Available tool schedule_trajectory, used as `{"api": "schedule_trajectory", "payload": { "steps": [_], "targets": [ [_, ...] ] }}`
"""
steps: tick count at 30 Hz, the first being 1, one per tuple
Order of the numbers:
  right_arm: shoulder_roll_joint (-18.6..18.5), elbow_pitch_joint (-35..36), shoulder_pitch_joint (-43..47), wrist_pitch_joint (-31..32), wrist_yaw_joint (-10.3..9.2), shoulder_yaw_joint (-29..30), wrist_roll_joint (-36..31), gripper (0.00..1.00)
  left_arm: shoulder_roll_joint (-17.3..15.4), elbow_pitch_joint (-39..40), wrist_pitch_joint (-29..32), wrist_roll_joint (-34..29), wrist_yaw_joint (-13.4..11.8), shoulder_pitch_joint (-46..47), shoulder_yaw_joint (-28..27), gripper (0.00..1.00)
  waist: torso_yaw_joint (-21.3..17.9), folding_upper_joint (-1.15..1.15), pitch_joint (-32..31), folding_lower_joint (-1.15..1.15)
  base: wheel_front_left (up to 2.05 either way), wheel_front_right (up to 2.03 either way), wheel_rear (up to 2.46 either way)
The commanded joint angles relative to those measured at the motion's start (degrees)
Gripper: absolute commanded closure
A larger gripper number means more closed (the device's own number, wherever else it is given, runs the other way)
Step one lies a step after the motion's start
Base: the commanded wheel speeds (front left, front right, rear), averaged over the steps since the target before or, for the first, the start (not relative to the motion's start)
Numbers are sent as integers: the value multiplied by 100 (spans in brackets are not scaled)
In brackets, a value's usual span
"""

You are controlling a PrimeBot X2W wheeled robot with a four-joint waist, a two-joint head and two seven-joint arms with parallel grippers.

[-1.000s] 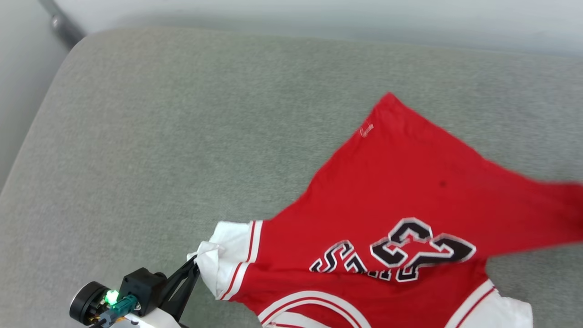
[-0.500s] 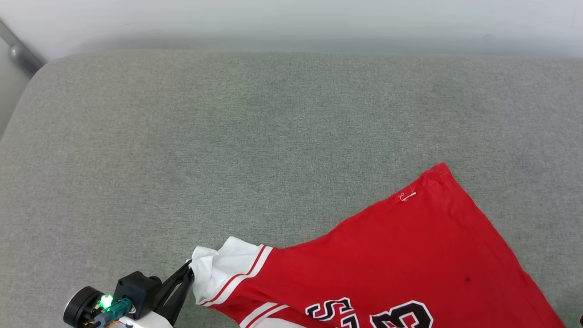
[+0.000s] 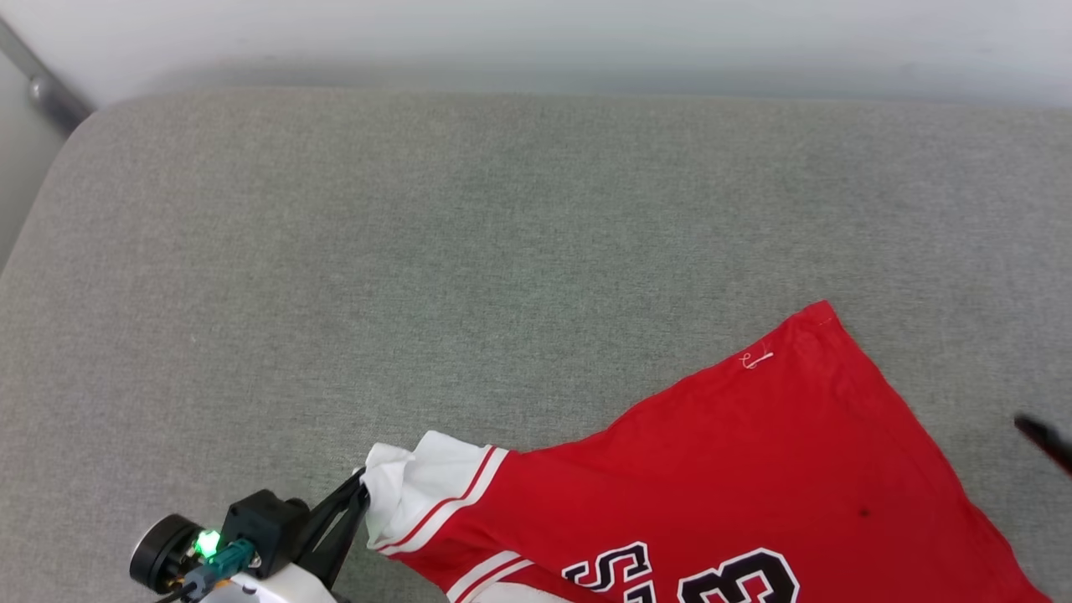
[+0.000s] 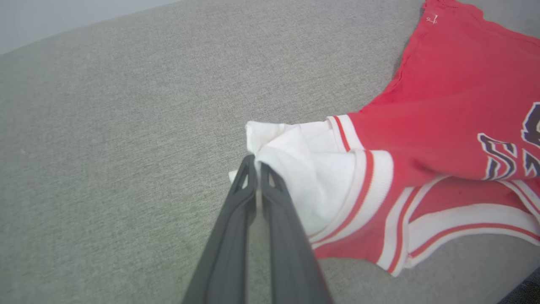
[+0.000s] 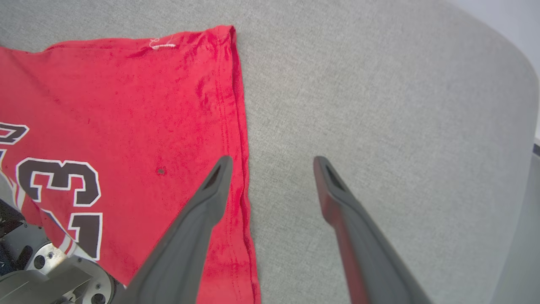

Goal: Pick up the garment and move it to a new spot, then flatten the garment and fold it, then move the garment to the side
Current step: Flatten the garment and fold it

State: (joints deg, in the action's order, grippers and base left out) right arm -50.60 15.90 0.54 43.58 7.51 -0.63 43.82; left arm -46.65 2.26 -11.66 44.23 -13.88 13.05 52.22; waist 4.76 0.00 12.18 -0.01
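The garment (image 3: 754, 469), a red jersey with white sleeves and black white-outlined lettering, lies spread on the grey cushion (image 3: 419, 251) at the lower right of the head view. My left gripper (image 3: 362, 496) is shut on the bunched white sleeve (image 4: 303, 169), its tips (image 4: 257, 166) pressed together on the cloth. My right gripper (image 5: 272, 162) stands open above the garment's (image 5: 126, 105) red side hem, one finger over the hem, the other over bare cushion, nothing between them. One dark fingertip (image 3: 1043, 435) of it shows at the head view's right edge.
The grey cushion stretches wide to the left and back, ending at a pale wall (image 3: 536, 33). A dark metal bar (image 3: 42, 84) stands at the back left corner. In the right wrist view the cushion's rounded edge (image 5: 519, 126) falls away at the right.
The head camera has shifted. My right gripper has opened and let go of the garment's right side, which now lies flat instead of stretched. The left grip on the sleeve holds.
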Motion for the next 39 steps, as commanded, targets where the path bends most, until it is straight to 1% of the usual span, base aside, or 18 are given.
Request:
{"api": "schedule_trajectory", "payload": {
  "steps": [1, 4, 7, 13, 17, 20, 23, 27, 30, 31, 32, 36, 39],
  "targets": [
    [-49, 66, -218, 53, -4, -60, -28, 0, 18, 21, 23, -43, 3, 90, -4, 100, 52, 0, 67, 1, 0, 0, 0],
    [-124, 176, -1004, 316, -4, -376, -88, 0, 65, 34, 22, -99, 45, 203, 7, 100, 138, 0, 213, 1, 0, 0, 0],
    [-126, 79, -1842, 678, -4, -899, -157, 0, 135, 33, 11, -143, 75, 320, 4, 100, 234, 0, 370, 1, 0, 0, 0],
    [157, -464, -3288, 1500, -4, -2093, -369, 0, 289, -37, -38, -241, 158, 533, 29, 100, 441, 0, 676, 1, 0, 0, 0],
    [390, -991, -3963, 1808, -4, -2752, -532, 0, 384, -82, -73, -312, 207, 659, 36, 100, 583, 0, 892, 1, 0, 0, 0],
    [495, -1365, -4251, 1890, -4, -3152, -562, 0, 484, -120, -104, -349, 251, 759, 53, 100, 699, 0, 1056, 1, 0, 0, 0],
    [488, -1652, -4437, 1858, -4, -3538, -602, 0, 543, -164, -130, -384, 276, 838, 51, 100, 783, 0, 1193, 1, 0, 0, 0],
    [456, -1968, -4452, 1769, -4, -4042, -478, 0, 620, -241, -161, -402, 318, 894, 51, 100, 856, 0, 1290, 1, 0, 0, 0],
    [403, -2111, -4314, 1831, -3, -4433, -300, 0, 643, -300, -179, -401, 342, 919, 46, 100, 877, 0, 1305, 1, 0, 0, 0],
    [367, -2123, -4310, 1839, -2, -4539, -229, 66, 650, -321, -179, -395, 346, 923, 45, 100, 877, 0, 1298, 1, 0, 0, 0],
    [337, -2111, -4310, 1804, 5, -4609, -162, 100, 659, -341, -181, -386, 347, 922, 45, 100, 873, 0, 1281, 1, 0, 0, 0],
    [273, -2141, -4462, 1356, -4, -4547, -64, 100, 656, -425, -201, -357, 358, 863, 62, 100, 832, 0, 1079, 1, 0, 0, 0],
    [315, -2142, -4482, 909, -4, -4421, 33, 100, 623, -461, -207, -371, 368, 824, 78, 100, 768, 0, 778, 1, 0, 0, 0]
  ]
}}
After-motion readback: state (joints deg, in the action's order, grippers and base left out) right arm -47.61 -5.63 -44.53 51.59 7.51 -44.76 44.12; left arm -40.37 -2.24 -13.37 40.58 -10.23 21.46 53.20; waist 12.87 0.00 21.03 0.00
